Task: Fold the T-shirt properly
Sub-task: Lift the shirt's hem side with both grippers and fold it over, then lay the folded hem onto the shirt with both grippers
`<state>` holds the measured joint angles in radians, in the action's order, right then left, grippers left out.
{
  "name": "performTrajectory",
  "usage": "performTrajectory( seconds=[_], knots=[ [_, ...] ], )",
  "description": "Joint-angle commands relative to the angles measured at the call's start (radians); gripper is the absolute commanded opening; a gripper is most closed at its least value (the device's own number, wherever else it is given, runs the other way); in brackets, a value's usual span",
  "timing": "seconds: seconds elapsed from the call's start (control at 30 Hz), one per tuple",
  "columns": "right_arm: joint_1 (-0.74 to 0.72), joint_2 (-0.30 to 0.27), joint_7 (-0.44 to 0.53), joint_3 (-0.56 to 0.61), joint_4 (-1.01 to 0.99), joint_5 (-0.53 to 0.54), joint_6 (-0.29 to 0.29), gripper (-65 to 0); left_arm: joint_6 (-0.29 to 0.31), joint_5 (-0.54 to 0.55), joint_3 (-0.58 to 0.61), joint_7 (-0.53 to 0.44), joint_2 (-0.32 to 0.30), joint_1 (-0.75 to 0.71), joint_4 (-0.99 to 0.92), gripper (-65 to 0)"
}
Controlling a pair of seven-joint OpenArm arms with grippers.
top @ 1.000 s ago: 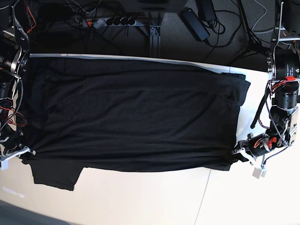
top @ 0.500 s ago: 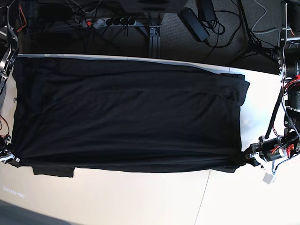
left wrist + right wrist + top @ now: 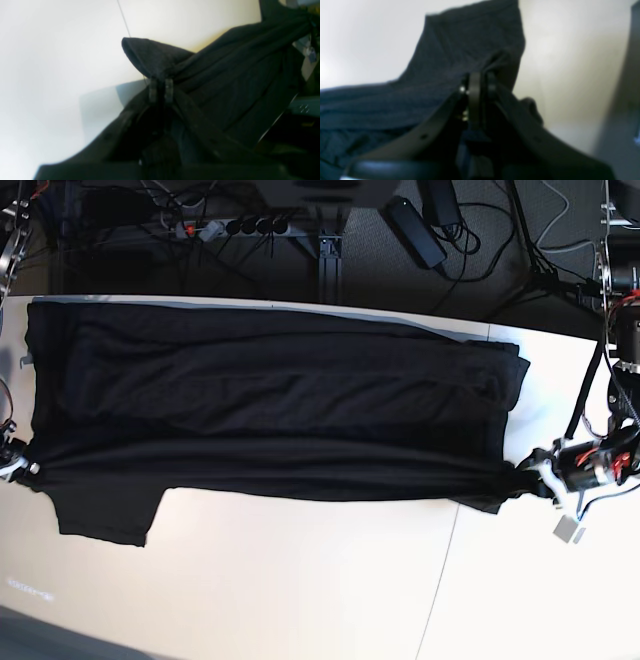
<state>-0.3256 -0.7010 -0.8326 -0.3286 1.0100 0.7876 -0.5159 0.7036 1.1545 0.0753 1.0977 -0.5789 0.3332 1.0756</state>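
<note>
Your left gripper (image 3: 160, 87), at about 3 o'clock in the base view (image 3: 528, 481), has its two dark fingers pressed together on a bunched corner of the large black soft-fabric T-shirt (image 3: 270, 410). In the left wrist view a rounded fold of the cloth (image 3: 150, 55) stands up just past the fingertips, toward 12 o'clock, and the rest of the fabric runs off in taut ridges toward 2 o'clock.

Your right gripper (image 3: 480, 82), at about 9 o'clock in the base view (image 3: 22, 468), is likewise pinched shut on the shirt. In the right wrist view a flat panel of dark cloth (image 3: 470, 40) rises from the fingertips toward 12 o'clock, and more fabric trails away toward 8 o'clock. That view is blurred, so finer detail of the grip cannot be made out.

Between the two grippers, the near edge of the shirt is pulled into a nearly straight line across the pale, smooth tabletop (image 3: 300, 590). The shirt lies spread wide across the far half of the table, from 9 o'clock to 3 o'clock. One short sleeve (image 3: 105, 515) hangs out flat below the stretched edge at about 8 o'clock. Beyond the table, at 12 o'clock, a black power strip (image 3: 240, 225) and loose dark cables (image 3: 470, 240) lie on the dark floor.
</note>
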Motion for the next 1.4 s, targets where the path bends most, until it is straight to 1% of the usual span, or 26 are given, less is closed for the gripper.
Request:
performTrajectory(
  seconds=[0.0, 0.1, 0.23, 0.4, 0.5, 0.53, 0.6, 0.63, 0.67, 0.77, 0.87, 0.93, 1.0, 1.07, 1.17, 1.27, 1.37],
  knots=[
    [0.008, -0.035, 0.024, -0.027, 0.045, 0.016, -0.075, -65.0, -0.005, 0.016, -0.006, -0.016, -0.025, 0.010, 0.023, -65.0],
    [0.089, -0.035, 0.024, -0.052, 0.108, 0.013, -0.075, -65.0, -0.005, 0.016, -0.006, -0.016, -0.034, -0.021, 0.029, -65.0],
    [0.170, -0.033, 0.024, -0.066, 0.145, 0.013, -0.075, -65.0, -0.005, 0.017, -0.006, -0.016, -0.034, -0.040, 0.029, -65.0],
    [0.223, -0.032, 0.025, -0.067, 0.146, 0.013, -0.074, -65.0, -0.005, 0.017, -0.006, -0.017, -0.034, -0.051, 0.029, -65.0],
    [0.222, -0.027, 0.029, -0.067, 0.144, 0.002, -0.072, -65.0, -0.005, 0.026, -0.006, -0.019, -0.033, -0.051, 0.029, -65.0],
    [0.218, -0.027, 0.034, -0.067, 0.144, 0.002, -0.071, -58.3, -0.005, 0.032, -0.006, -0.019, -0.033, -0.051, 0.029, -65.0],
    [0.214, -0.029, 0.053, -0.067, 0.144, 0.002, -0.071, -39.6, -0.005, 0.033, -0.006, -0.020, -0.033, -0.051, 0.029, -65.0],
    [0.212, -0.028, 0.067, -0.067, 0.144, 0.002, -0.071, -33.2, -0.005, 0.033, -0.006, -0.020, -0.033, -0.051, 0.029, -65.0],
    [0.209, -0.029, 0.082, -0.067, 0.144, 0.001, -0.071, -29.8, -0.005, 0.032, -0.006, -0.020, -0.033, -0.051, 0.029, -65.0],
    [0.181, -0.027, 0.117, -0.082, 0.144, -0.024, -0.066, -29.4, -0.005, 0.031, -0.006, -0.019, -0.034, -0.051, 0.029, -65.0],
    [0.127, -0.027, 0.123, -0.098, 0.137, -0.072, -0.064, -29.4, -0.005, 0.031, -0.006, -0.019, -0.034, -0.051, 0.029, -65.0],
    [0.079, -0.027, 0.130, -0.097, 0.096, -0.111, -0.064, -29.4, -0.005, 0.032, -0.006, -0.016, -0.034, -0.051, 0.029, -65.0],
    [0.026, -0.027, 0.155, -0.097, 0.012, -0.127, -0.064, -29.4, -0.005, 0.032, -0.006, -0.016, -0.034, -0.051, 0.029, -65.0],
    [-0.035, -0.027, 0.202, -0.097, -0.100, -0.146, -0.064, -29.3, -0.005, 0.032, -0.006, -0.016, -0.034, -0.051, 0.029, -65.0],
    [-0.128, -0.027, 0.260, -0.097, -0.277, -0.208, -0.064, -29.3, -0.005, 0.032, -0.006, -0.015, -0.034, -0.051, 0.029, -65.0],
    [-0.196, -0.027, 0.272, -0.097, -0.423, -0.239, -0.064, -29.3, -0.005, 0.033, -0.006, -0.015, -0.034, -0.051, 0.029, -65.0],
    [-0.219, -0.017, 0.280, -0.097, -0.511, -0.253, -0.064, -29.3, -0.005, 0.045, -0.006, -0.016, -0.034, -0.051, 0.029, -65.0]
  ],
)
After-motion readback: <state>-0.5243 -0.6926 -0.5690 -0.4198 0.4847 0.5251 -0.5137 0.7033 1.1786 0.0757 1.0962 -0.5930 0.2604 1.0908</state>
